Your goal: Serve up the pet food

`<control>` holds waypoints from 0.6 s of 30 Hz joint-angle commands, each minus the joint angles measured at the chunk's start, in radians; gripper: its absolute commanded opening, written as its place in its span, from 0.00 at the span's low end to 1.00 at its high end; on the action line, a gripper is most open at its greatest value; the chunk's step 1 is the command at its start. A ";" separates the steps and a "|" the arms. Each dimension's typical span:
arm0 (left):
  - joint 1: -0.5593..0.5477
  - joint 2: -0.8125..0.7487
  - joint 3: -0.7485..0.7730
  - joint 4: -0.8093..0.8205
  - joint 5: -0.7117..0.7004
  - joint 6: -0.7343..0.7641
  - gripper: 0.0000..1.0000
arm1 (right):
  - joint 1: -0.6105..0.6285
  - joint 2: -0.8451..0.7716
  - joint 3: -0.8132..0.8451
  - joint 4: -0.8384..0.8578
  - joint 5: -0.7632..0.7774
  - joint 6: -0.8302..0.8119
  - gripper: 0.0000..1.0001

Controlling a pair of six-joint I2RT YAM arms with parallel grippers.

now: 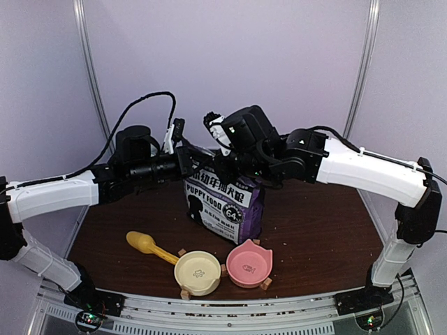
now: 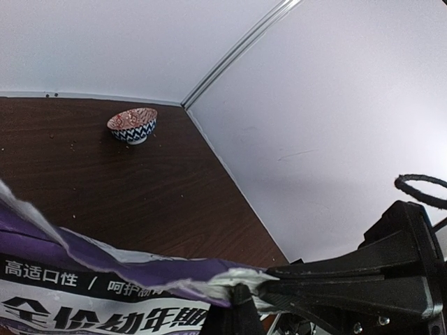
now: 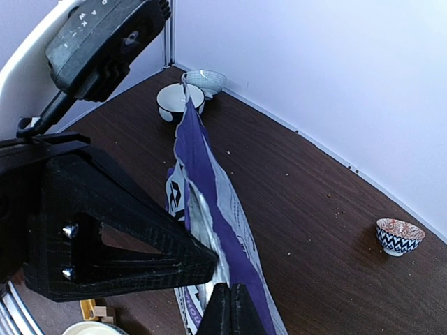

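Arms aloft and inward; left claw (image 1: 190, 159), right claw (image 1: 223, 165) both closed

On the purple food bag (image 1: 225, 206): "PUPPY FOOD" in black, w/ "64" in a round badge below. Big black Chinese txt on top; left wrist view shows "高适口性" & "全价幼年". Tiny white letters on a black block (image 3: 105, 35): can't read.

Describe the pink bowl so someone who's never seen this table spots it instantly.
Find the purple bag standing in the middle. Two bowls sit side by side in front of it. Yours is the right one, the pink bowl; the cream bowl on its left has a yellow scoop beside it.
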 commanded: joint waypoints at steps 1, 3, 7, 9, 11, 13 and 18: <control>0.020 -0.022 0.001 -0.116 -0.095 0.036 0.00 | -0.012 -0.021 0.024 -0.009 0.141 0.017 0.00; 0.020 -0.023 0.001 -0.121 -0.095 0.036 0.00 | -0.012 -0.018 0.029 -0.013 0.148 0.020 0.00; 0.020 -0.025 0.002 -0.134 -0.098 0.036 0.00 | -0.014 -0.012 0.044 -0.028 0.157 0.028 0.00; 0.020 -0.026 0.001 -0.135 -0.101 0.036 0.00 | -0.013 -0.011 0.046 -0.030 0.157 0.031 0.00; 0.020 -0.031 0.000 -0.135 -0.101 0.036 0.00 | -0.014 -0.011 0.047 -0.029 0.156 0.031 0.00; 0.020 -0.034 0.002 -0.135 -0.101 0.038 0.00 | -0.014 -0.009 0.050 -0.032 0.153 0.032 0.00; 0.020 -0.050 0.017 -0.156 -0.109 0.058 0.00 | -0.015 -0.007 0.062 -0.041 0.146 0.039 0.00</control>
